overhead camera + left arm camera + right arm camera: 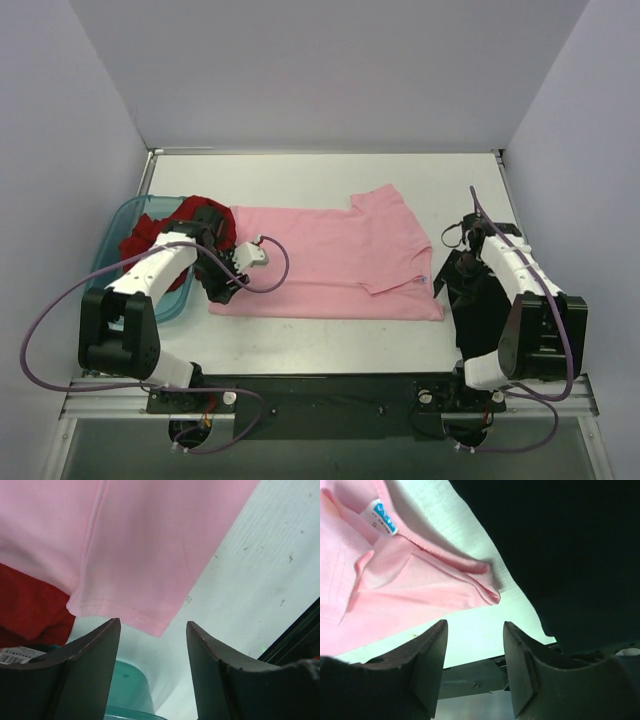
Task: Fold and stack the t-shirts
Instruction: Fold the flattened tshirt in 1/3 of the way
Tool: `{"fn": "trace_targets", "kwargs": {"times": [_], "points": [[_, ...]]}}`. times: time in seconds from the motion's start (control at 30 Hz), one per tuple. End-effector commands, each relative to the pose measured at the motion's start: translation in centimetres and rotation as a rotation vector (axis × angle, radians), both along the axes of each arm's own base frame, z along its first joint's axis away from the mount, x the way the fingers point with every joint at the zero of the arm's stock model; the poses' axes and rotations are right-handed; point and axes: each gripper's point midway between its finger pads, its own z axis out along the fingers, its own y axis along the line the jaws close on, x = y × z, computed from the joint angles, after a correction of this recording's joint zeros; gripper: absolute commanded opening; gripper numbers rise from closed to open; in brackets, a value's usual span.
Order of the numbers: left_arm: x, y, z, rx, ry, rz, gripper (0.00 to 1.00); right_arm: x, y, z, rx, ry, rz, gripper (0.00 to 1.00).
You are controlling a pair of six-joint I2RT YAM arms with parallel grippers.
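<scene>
Op1: Arm bases sit nearest, along bottom of top view; left arm (150, 268) reaches up fr. lower left; what's at far left?

Op2: Teal bin (110, 240) at left edge of table (300, 175); dark red t-shirt (140, 237) bunched in it.

Op1: Left gripper (153, 625)?

Op2: Just right of bin, by hem end of pink t-shirt (330, 262); jaws well apart w/ nothing between them; wrist view shows hem corner just past the tips, not pinched; red cloth at left of that frame, touching the pink edge; bin at bottom.

Op1: How does the pink one lie?

Op2: Flat across centre of frame; hem at left, collar at right; one sleeve pointing toward upper right; neck label (382, 516) shows at upper left of right wrist view.

Op1: Right side?

Op2: Black t-shirt (478, 305) at right of table, partly under right arm (520, 270); just beside pink collar end; thin strip of bare table between the two in wrist view.

Op1: Right gripper (474, 624)?

Op2: Over that strip betw. pink & black; jaws part open, gripping nothing; pink collar fold just beyond the tips; black cloth fills upper right of that frame.
</scene>
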Motion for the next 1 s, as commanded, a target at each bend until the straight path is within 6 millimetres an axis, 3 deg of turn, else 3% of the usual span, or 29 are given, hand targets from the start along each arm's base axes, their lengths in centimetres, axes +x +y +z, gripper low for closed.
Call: {"fn": "trace_targets", "kwargs": {"times": [0.0,0.1,0.2,0.33,0.37,0.43,0.5,0.53,0.57,0.63,0.8,0.83,0.97], "points": [[-2.1,0.0,-0.5,-0.016,0.026,-0.109,0.66,-3.3,0.8,-0.8,0.02,0.095,-0.071,0.45],[-1.7,0.9,-2.2,0.036,-0.012,-0.126,0.68,-2.9,0.6,-2.0,0.01,0.091,-0.08,0.48],[-0.1,0.9,-2.6,0.045,-0.065,-0.089,0.68,-2.7,0.8,-3.2,0.021,0.121,-0.079,0.48],[-0.6,0.7,-4.2,0.03,-0.067,-0.092,0.68,-3.5,0.6,-5.1,0.007,0.154,-0.093,0.46],[-1.5,0.9,-5.1,0.034,-0.04,-0.093,0.68,-3.7,0.5,-5.7,0.004,0.16,-0.097,0.44],[-1.7,1.2,-6.0,0.053,-0.046,-0.081,0.63,-4.0,0.4,-6.5,-0.001,0.177,-0.105,0.35],[-1.8,1.3,-6.1,0.054,-0.054,-0.066,0.46,-4.2,0.6,-6.9,0.008,0.194,-0.107,0.14],[-2.1,1.3,-6.1,0.051,-0.039,-0.062,0.3,-4.2,0.8,-6.9,0.022,0.197,-0.107,0.05],[-2.6,1.1,-5.6,0.039,-0.019,-0.066,0.21,-4.4,1.0,-6.8,0.031,0.198,-0.111,0.0],[-3.3,0.8,-4.8,0.022,0.008,-0.068,0.0,-5.1,1.9,-5.9,0.097,0.209,-0.13,0.0],[-7.2,0.1,-2.8,-0.016,0.138,-0.099,0.0,-8.7,3.0,-3.0,0.183,0.276,-0.187,0.0],[-8.5,0.0,-2.5,-0.015,0.181,-0.125,0.0,-8.8,3.2,-2.4,0.195,0.265,-0.193,0.0],[-10.1,-0.4,-1.1,-0.032,0.22,-0.182,0.0,-9.4,3.5,-0.2,0.219,0.285,-0.193,0.0]]}}
